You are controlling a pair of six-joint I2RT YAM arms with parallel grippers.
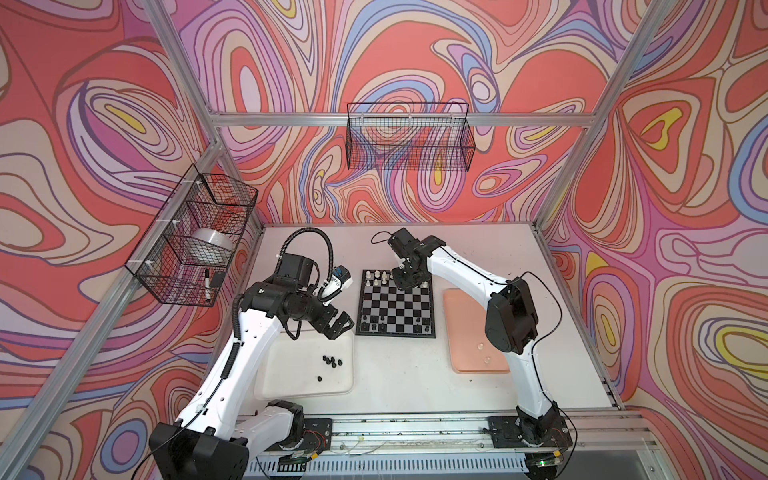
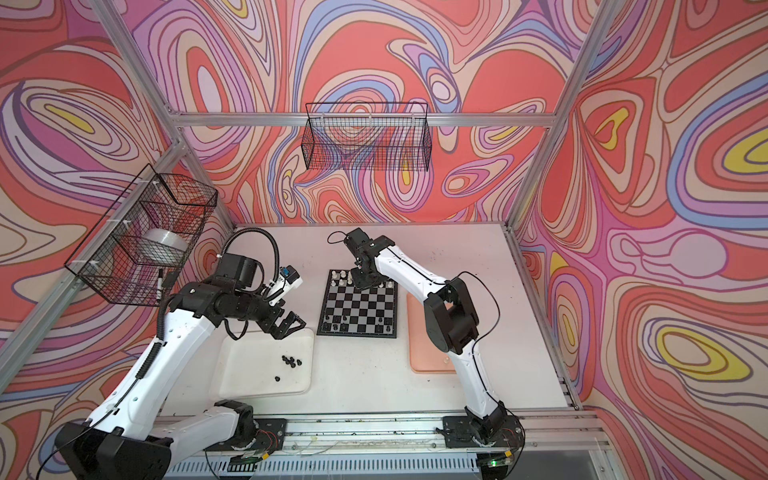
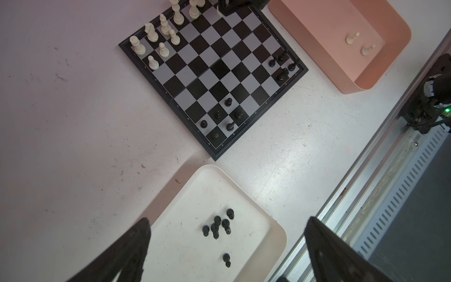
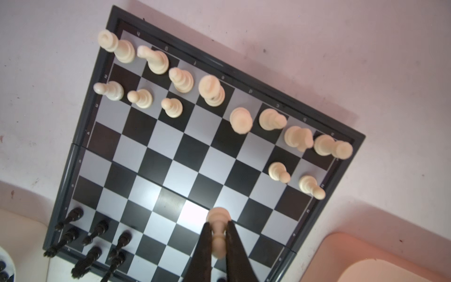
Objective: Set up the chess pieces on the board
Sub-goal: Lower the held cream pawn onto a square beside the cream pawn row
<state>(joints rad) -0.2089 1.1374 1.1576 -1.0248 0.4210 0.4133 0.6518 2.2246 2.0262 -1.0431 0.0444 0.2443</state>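
We see the board (image 1: 395,307) lying flat on the worktop (image 1: 395,382). It is a black-and-silver-grey check inside a black border, set between the white tray (image 1: 291,374) on the left and the pink tray (image 1: 461,328) on the right.

The cream pieces (image 4: 181,79) stand upright along its far side. Eight fill the back row, and five small ones stand in the row in front, three at one end and two at the other, with bare squares between. The black pieces (image 3: 217,113) stand in the two near corners. We count six in one corner, and perhaps four in the other, where the view is too dim to count them surely.

The right end effector (image 4: 217,227) hangs over the far part of the board, its jaws clamped on the stem of a cream pawn (image 4: 218,216).

The left end effector (image 1: 338,326) hovers over the far corner of the white tray, just beside the board's near left corner, with its jaws wide apart and nothing between them.

Six spare black pieces (image 3: 217,224) lie in the white tray, five bunched together and one apart. Two spare cream pieces (image 3: 351,39) lie in the pink tray.
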